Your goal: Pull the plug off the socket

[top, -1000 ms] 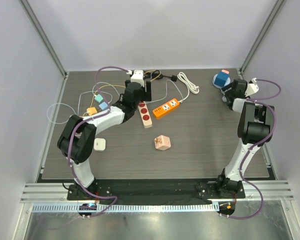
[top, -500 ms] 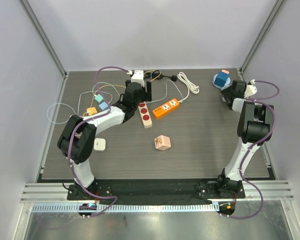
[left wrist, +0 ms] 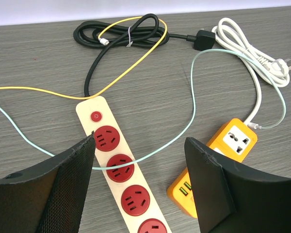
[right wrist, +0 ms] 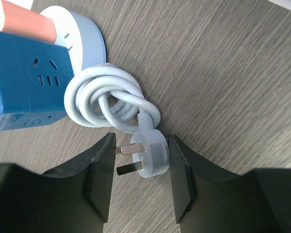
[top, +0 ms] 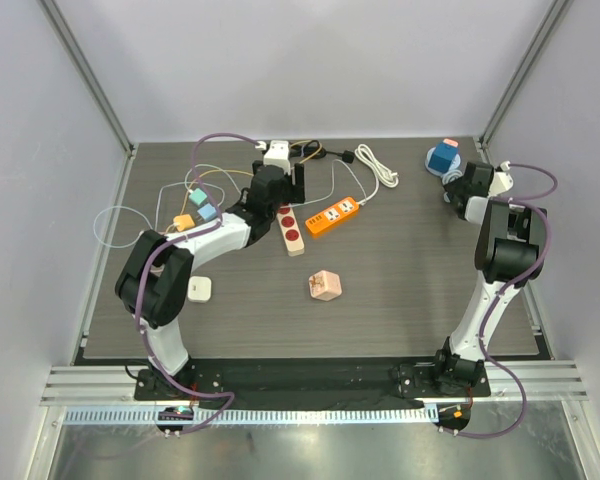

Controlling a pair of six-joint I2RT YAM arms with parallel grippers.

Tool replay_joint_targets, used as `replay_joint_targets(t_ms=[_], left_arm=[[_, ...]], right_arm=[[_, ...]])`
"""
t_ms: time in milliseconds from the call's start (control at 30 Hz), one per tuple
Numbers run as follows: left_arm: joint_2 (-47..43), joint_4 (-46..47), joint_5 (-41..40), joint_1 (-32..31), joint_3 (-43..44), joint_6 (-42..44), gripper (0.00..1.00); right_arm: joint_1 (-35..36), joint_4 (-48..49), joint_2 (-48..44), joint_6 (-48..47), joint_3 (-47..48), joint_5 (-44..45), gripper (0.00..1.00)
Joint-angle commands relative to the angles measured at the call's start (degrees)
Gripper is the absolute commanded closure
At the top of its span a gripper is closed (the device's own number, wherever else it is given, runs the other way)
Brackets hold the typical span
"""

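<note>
A white plug (right wrist: 153, 153) lies on the table with its two prongs bare, at the end of a coiled white cable (right wrist: 102, 99). Next to it stands a blue cube socket (right wrist: 24, 77) on a round pale-blue base (right wrist: 82, 29), with a pink-orange block (right wrist: 24, 19) on top. My right gripper (right wrist: 141, 141) has closed on the plug, with a finger on each side. In the top view it (top: 460, 182) is at the far right, by the blue cube (top: 442, 158). My left gripper (left wrist: 139, 140) is open and empty above a beige strip with red sockets (left wrist: 119, 170).
An orange power strip (left wrist: 218, 160) with a white cable (left wrist: 252, 48) lies right of the beige strip (top: 292, 228). A black cable bundle (left wrist: 121, 31) and thin yellow and teal wires lie beyond. A pink cube adaptor (top: 324, 286), a white adaptor (top: 200, 290) and coloured cubes (top: 195, 210) are also there.
My right gripper has edged slightly toward the blue cube socket. The left arm has not moved.
</note>
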Motion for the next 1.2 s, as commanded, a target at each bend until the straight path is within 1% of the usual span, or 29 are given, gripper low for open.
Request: replay_joint_targets(t_ms=[0,33,67,133,167,200,367,500,567,667,700,733,767,800,833,867,933,1000,1033,1067,1133,1167], left_arm=[[-0.21,1.91,-0.02,-0.56,1.58,-0.66,0.25],[-0.12,1.91,-0.1,-0.56,1.67,-0.66,0.25],[-0.12,1.82,-0.02,-0.56,1.67,-0.66,0.25],[-0.03,1.73,-0.1,-0.56,1.67,-0.75,0.25],[-0.03,1.82,-0.19,-0.56,1.76,-0.92,0.25],[-0.12,1.82,-0.11,-0.56,1.76,-1.1,0.25],[-0.3,2.35,1.21,-0.56,1.41,-2.42,0.24],[-0.73,3.31,2.7,-0.56,0.88,-3.47,0.24],[-1.0,3.49,3.58,-0.56,0.44,-3.39,0.24],[-1.53,3.93,3.85,-0.56,-0.35,-3.12,0.24],[-1.79,4.19,3.85,-0.56,-0.61,-3.04,0.24],[-2.14,4.45,4.02,-0.56,-0.96,-2.95,0.24],[-2.4,4.8,4.55,-0.56,-1.23,-2.95,0.24],[-2.49,5.68,5.16,-0.56,-1.93,-2.95,0.24],[-2.76,6.3,5.95,-0.56,-2.28,-2.95,0.24],[-3.02,6.91,6.74,-0.65,-2.72,-3.03,0.23],[-3.11,8.23,9.46,-0.74,-3.07,-3.91,0.2],[-3.11,9.98,13.14,-0.82,-3.43,-4.79,0.19],[-3.11,10.78,14.56,-1.0,-3.6,-5.05,0.18],[-3.11,11.48,15.53,-1.35,-3.69,-5.06,0.17],[-3.11,12.8,17.46,-1.96,-3.52,-4.88,0.12],[-3.2,13.07,17.47,-2.84,-3.52,-4.01,0.11]], right_arm=[[-0.23,1.17,0.59,-0.16,1.53,-2.13,0.65],[-0.23,1.26,0.5,-0.07,1.26,-2.22,0.67],[-0.23,1.26,0.24,-0.07,1.17,-2.39,0.73],[-0.23,1.26,-0.29,0.01,0.39,-2.65,0.78],[-0.23,1.87,-0.9,0.28,-0.05,-3.35,0.83],[-0.15,2.31,-1.43,0.63,-1.19,-3.97,0.86],[1.17,3.28,-5.99,2.03,-6.55,-5.47,0.87],[3.72,4.42,-12.67,3.18,-14.97,-6.0,0.87],[5.91,3.2,-17.33,3.18,-17.71,-5.91,0.87],[10.21,1.96,-25.58,2.74,-25.17,-3.8,0.87],[11.62,2.31,-27.78,3.61,-30.15,-3.02,0.87],[12.76,2.57,-29.8,4.23,-32.55,-2.22,0.87],[15.73,3.01,-33.48,4.76,-34.75,-1.87,0.87],[16.72,2.84,-34.73,5.28,-37.73,-1.78,0.87],[17.16,2.41,-36.14,6.51,-38.72,-2.12,0.87],[17.69,1.18,-38.24,6.69,-39.34,-3.87,0.84],[18.66,-1.37,-40.71,6.26,-39.78,-3.28,0.81],[19.36,-3.75,-43.78,5.82,-40.22,-2.3,0.75],[19.37,-3.93,-44.58,5.38,-40.48,-2.57,0.69],[19.28,-4.36,-45.46,5.12,-40.66,-2.92,0.66],[19.45,-4.72,-46.96,4.24,-41.01,-3.71,0.57],[19.45,-5.33,-47.4,3.28,-41.01,-3.71,0.47]])
